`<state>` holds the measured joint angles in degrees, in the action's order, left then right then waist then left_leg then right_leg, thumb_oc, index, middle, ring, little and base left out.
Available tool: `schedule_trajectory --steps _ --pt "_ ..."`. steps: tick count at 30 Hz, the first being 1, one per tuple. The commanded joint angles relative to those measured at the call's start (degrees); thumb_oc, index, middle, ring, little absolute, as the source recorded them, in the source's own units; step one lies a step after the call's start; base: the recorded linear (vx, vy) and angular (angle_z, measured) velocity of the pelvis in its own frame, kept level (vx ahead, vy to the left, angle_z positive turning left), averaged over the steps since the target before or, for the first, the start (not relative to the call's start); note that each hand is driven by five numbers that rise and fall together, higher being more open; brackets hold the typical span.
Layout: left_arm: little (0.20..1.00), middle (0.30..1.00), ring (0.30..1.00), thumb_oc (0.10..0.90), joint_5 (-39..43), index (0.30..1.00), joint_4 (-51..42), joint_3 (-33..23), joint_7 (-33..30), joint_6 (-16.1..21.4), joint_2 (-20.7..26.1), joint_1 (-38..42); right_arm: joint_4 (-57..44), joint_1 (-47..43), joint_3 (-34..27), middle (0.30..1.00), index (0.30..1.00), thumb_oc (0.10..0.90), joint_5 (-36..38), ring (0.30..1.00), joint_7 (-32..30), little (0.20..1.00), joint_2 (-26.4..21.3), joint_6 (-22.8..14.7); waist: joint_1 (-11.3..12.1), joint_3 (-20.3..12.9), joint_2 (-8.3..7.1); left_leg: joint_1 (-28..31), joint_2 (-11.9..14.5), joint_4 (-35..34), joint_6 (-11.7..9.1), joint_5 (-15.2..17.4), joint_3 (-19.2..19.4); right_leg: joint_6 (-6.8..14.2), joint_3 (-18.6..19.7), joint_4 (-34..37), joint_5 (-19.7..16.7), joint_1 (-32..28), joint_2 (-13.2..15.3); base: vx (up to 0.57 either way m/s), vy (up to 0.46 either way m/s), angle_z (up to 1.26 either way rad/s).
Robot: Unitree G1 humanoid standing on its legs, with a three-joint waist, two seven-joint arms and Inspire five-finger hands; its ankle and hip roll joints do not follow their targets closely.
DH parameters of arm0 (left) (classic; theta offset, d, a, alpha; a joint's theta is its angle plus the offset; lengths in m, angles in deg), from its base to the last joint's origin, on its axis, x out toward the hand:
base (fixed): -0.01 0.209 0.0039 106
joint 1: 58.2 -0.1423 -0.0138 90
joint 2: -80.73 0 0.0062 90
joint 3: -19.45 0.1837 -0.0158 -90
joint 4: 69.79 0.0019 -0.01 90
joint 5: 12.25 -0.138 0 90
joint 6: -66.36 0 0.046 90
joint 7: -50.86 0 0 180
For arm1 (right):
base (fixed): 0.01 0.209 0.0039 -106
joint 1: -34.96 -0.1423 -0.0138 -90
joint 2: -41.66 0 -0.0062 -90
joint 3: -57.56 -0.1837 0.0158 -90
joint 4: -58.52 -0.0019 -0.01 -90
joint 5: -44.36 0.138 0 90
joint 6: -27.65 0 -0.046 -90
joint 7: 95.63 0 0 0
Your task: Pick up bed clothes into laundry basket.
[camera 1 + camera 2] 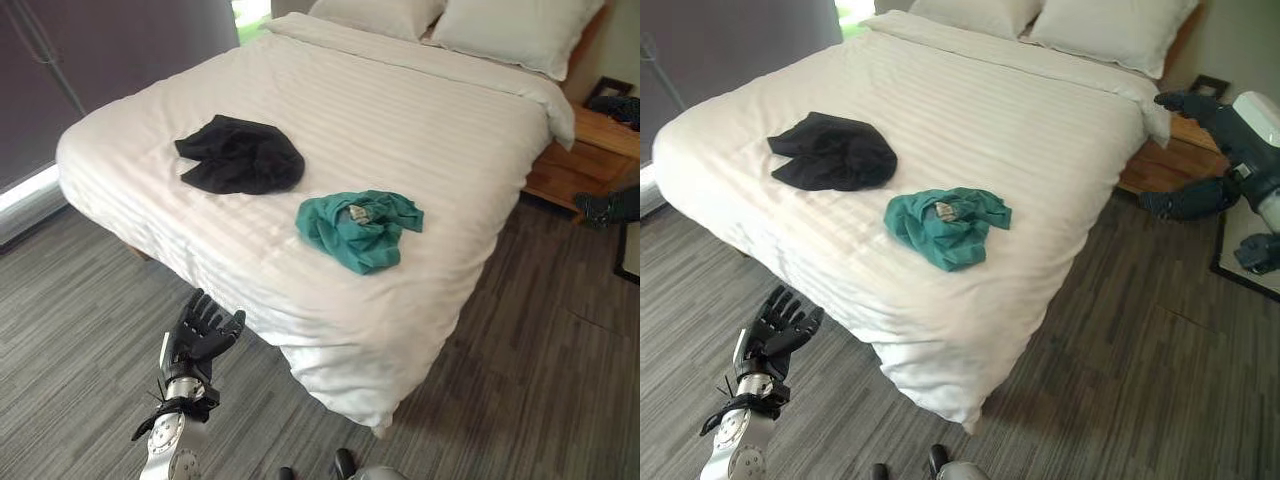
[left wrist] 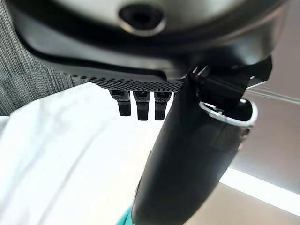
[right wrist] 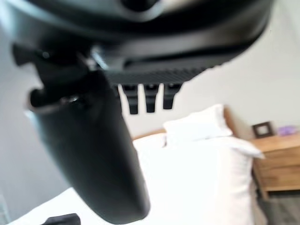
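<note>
A black garment [image 1: 240, 155] lies crumpled on the bed [image 1: 400, 120] toward its left edge; a teal garment [image 1: 360, 228] is bunched apart from it, nearer the foot corner. The left hand [image 1: 203, 333] hangs just off that corner, fingers spread, empty. The right hand [image 1: 1188, 103] hovers by the bed's right edge near a wooden nightstand [image 1: 1165, 160], fingers straight, empty.

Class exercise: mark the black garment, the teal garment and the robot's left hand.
black garment [image 1: 240, 155], left eye view, middle of the crumpled cloth.
teal garment [image 1: 358, 232], left eye view, centre folds.
left hand [image 1: 200, 335], left eye view, palm.
</note>
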<state>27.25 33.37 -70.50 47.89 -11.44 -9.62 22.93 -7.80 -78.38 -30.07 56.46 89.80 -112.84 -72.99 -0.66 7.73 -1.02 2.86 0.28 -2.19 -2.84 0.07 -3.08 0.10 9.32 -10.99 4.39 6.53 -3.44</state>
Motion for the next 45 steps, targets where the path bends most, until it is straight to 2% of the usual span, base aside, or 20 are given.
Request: schedule_trajectory --steps 1,5,11,16,20,21,23,25,26,27,29,31,32,33,34,36,37,40,43,45 --pt "0.9 0.9 0.9 0.8 2.0 0.9 -5.4 -0.4 2.1 4.5 6.2 2.9 8.3 -16.0 6.3 0.9 0.9 0.8 7.5 0.9 -3.3 0.9 -4.6 -1.0 2.1 -2.8 -4.1 2.3 -1.4 -2.4 0.1 -0.7 -0.6 5.6 9.4 13.4 -6.6 -8.0 4.2 -0.02 -0.041 0.27" --pt "0.9 0.9 0.9 0.8 2.9 0.9 -5.6 2.1 3.0 3.9 6.9 4.1 16.8 -39.4 27.1 0.9 0.9 0.8 9.8 0.9 -2.1 0.9 -0.5 0.6 2.9 -2.3 -3.02 1.0 -1.4 -2.7 -0.4 -1.9 -2.2 5.4 7.4 13.8 -6.6 -7.6 4.6 -0.02 -0.058 0.21" --pt "0.9 0.9 0.9 0.8 3.1 0.9 -4.7 4.1 2.8 4.1 5.3 6.7 15.2 -49.2 35.5 0.9 0.9 0.8 11.1 0.9 -2.2 0.9 1.9 0.5 2.6 -1.1 -1.5 -0.9 -1.2 -2.3 -1.0 -2.9 -3.6 4.8 5.6 12.2 -6.1 -5.8 4.7 -0.05 -0.052 0.23" --pt "0.9 0.9 0.9 0.8 2.3 0.9 -4.1 5.0 2.4 4.1 3.3 8.0 2.4 -41.0 31.9 0.9 0.9 0.8 11.1 0.9 0.4 0.9 -1.1 0.0 0.8 -0.1 -1.14 0.2 -0.5 -1.6 -1.5 -2.9 -3.9 3.8 4.7 9.4 -4.6 -6.3 3.8 0.0 -0.057 0.09" --pt "0.9 0.9 0.9 0.8 2.1 0.9 -5.5 4.7 1.8 4.9 3.5 11.1 -1.0 -34.7 25.7 0.9 0.9 0.8 11.3 0.9 0.4 0.9 -4.8 -1.2 -0.7 2.8 -1.89 -4.3 -0.5 10.7 -4.3 -3.7 -2.7 2.8 3.1 6.3 -3.2 -5.7 4.1 -0.1 -0.067 0.31" --pt "0.9 0.9 0.9 0.8 2.4 0.9 -5.8 4.5 2.1 4.9 3.1 11.7 -1.9 -33.8 24.0 0.9 0.9 0.8 11.5 0.9 0.2 0.9 -6.1 -1.4 -1.3 3.7 -2.07 -6.2 0.0 14.8 -5.1 -6.0 0.1 2.4 2.3 5.8 -2.8 -6.6 4.5 0.0 -0.053 0.34" --pt "0.9 0.9 0.9 0.8 2.4 0.9 -6.0 3.5 2.8 4.7 2.7 11.7 -3.4 -23.1 13.8 0.9 0.9 0.8 12.9 0.9 -0.3 0.9 -7.2 -2.3 -3.6 5.5 -4.24 -12.0 8.7 30.2 -5.7 -11.5 11.8 0.4 0.6 3.8 -1.3 -9.5 5.6 0.0 -0.167 0.63" --pt "0.9 0.9 0.9 0.8 3.1 0.9 -7.1 2.6 3.4 4.6 2.7 11.4 -6.0 -12.7 3.9 0.9 0.9 0.8 13.4 0.9 0.6 0.9 -6.9 -2.2 -3.8 6.6 -7.18 -21.1 8.0 48.7 -5.5 -10.4 8.2 -0.8 0.9 3.4 -0.9 -9.9 7.4 -0.05 -0.142 0.67" --pt "0.9 0.9 0.9 0.8 3.1 0.9 -7.1 2.8 3.5 4.6 3.0 11.5 -6.4 -10.4 1.6 0.9 0.9 0.8 13.3 0.9 0.6 0.9 -6.7 -2.1 -3.9 6.3 -7.23 -21.9 8.1 48.9 -5.5 -10.6 7.8 -0.8 0.6 3.4 -1.1 -9.4 7.3 -0.08 0.076 0.1" --pt "0.9 0.9 0.9 0.8 3.3 0.9 -8.3 2.6 2.8 5.2 3.0 12.7 -9.9 -3.3 -5.4 0.9 0.9 0.8 13.5 0.9 1.5 0.9 -6.3 -1.8 -4.0 7.2 -10.9 -32.2 7.4 66.7 -4.8 -7.0 0.3 -0.9 1.5 2.0 -1.4 -8.1 11.5 -0.06 0.119 0.12" --pt "0.9 0.9 0.9 0.8 3.8 0.9 -8.5 3.0 2.5 5.7 3.6 13.4 -10.8 0.4 -9.2 0.9 0.9 0.8 13.1 0.9 1.6 0.9 -6.6 -1.8 -4.3 6.4 -11.87 -35.0 8.3 67.9 -5.1 -5.0 -2.7 -0.1 1.9 0.8 -1.1 -6.3 14.0 0.06 0.36 0.02" --pt "0.9 0.9 0.9 0.8 5.6 0.9 -9.2 2.3 2.3 6.4 4.1 13.6 -11.2 0.7 -9.0 0.9 0.9 0.8 12.4 0.9 1.9 0.9 -7.6 -1.5 -3.8 5.2 -14.04 -35.3 11.4 59.8 -6.1 -5.7 -5.6 1.0 5.2 -1.6 -0.7 -3.3 18.2 0.23 0.587 -0.56" --pt "0.9 0.9 0.9 0.8 6.8 0.9 -8.9 1.2 2.0 7.5 5.9 14.6 -13.0 0.0 -8.5 0.9 0.9 0.8 12.7 0.9 2.3 0.9 -8.2 -1.8 -4.0 4.3 -13.94 -31.4 18.3 43.8 -7.3 -9.2 -8.2 3.1 8.2 -3.7 1.0 -2.4 21.1 0.22 0.355 -0.73" --pt "0.9 0.9 0.9 0.8 6.9 0.9 -8.8 1.2 2.1 7.6 5.9 14.6 -13.0 -0.2 -8.3 0.9 0.9 0.8 12.7 0.9 2.3 0.9 -8.2 -1.8 -3.5 4.4 -14.32 -30.2 18.6 42.3 -7.5 -9.8 -7.4 2.9 8.8 -4.0 1.2 -2.2 21.1 0.53 0.822 -0.76" --pt "0.9 0.9 0.9 0.8 7.9 0.9 -8.4 1.2 2.3 8.5 8.3 16.1 -14.5 -2.2 -7.4 0.9 0.9 0.8 13.7 0.9 2.2 0.9 -8.6 -2.4 -2.6 3.2 -12.86 -21.8 23.0 20.3 -9.6 -13.5 -8.3 6.2 12.1 -3.8 2.9 -1.4 23.2 0.33 0.411 -0.75" --pt "0.9 0.9 0.9 0.8 8.3 0.9 -8.7 1.2 3.0 8.5 9.7 16.8 -15.0 -4.2 -6.6 0.9 0.9 0.8 14.3 0.9 1.9 0.9 -9.1 -2.5 -1.9 2.5 -11.93 -18.0 22.8 13.8 -10.3 -14.7 -9.5 7.5 13.7 -3.4 2.9 -0.9 23.7 0.51 0.559 -1.13" --pt "0.9 0.9 0.9 0.8 9.0 0.9 -7.8 0.5 3.2 8.6 12.7 18.9 -14.3 -8.6 -3.9 0.9 0.9 0.8 15.9 0.9 1.1 0.9 -9.0 -2.8 -2.0 0.4 -9.34 -15.0 21.6 8.4 -12.2 -14.2 -10.6 10.4 16.9 -1.4 1.2 -1.9 26.2 0.8 0.727 -1.2" --pt "0.9 0.9 0.9 0.8 8.9 0.9 -6.6 1.6 3.1 8.2 14.5 20.7 -14.7 -9.0 -4.2 0.9 0.9 0.8 13.9 0.9 0.1 0.9 -6.9 -3.0 -4.3 -1.0 -7.06 -14.8 21.6 13.4 -12.2 -8.0 -4.0 13.4 15.5 2.6 -5.2 -2.6 30.7 0.48 0.366 -0.65" --pt "0.9 0.9 0.9 0.8 9.4 0.9 -5.5 3.1 2.3 8.6 17.9 24.1 -21.0 2.1 -16.2 0.9 0.9 0.8 10.6 0.9 -4.9 0.9 4.1 -2.8 -5.9 0.1 -2.2 -15.9 19.4 18.6 -11.8 3.6 0.0 12.3 11.4 8.0 -29.0 0.1 33.3 0.65 0.657 -0.18" --pt "0.9 0.9 0.9 0.8 9.4 0.9 -5.3 3.3 2.2 7.8 18.9 24.8 -21.7 5.9 -18.1 0.9 0.9 0.8 12.0 0.9 -5.3 0.9 8.3 -3.1 -7.3 0.4 -0.52 -16.2 17.9 16.5 -10.1 1.0 0.9 11.6 12.5 3.3 -28.3 0.4 30.1 0.38 0.65 -0.75"
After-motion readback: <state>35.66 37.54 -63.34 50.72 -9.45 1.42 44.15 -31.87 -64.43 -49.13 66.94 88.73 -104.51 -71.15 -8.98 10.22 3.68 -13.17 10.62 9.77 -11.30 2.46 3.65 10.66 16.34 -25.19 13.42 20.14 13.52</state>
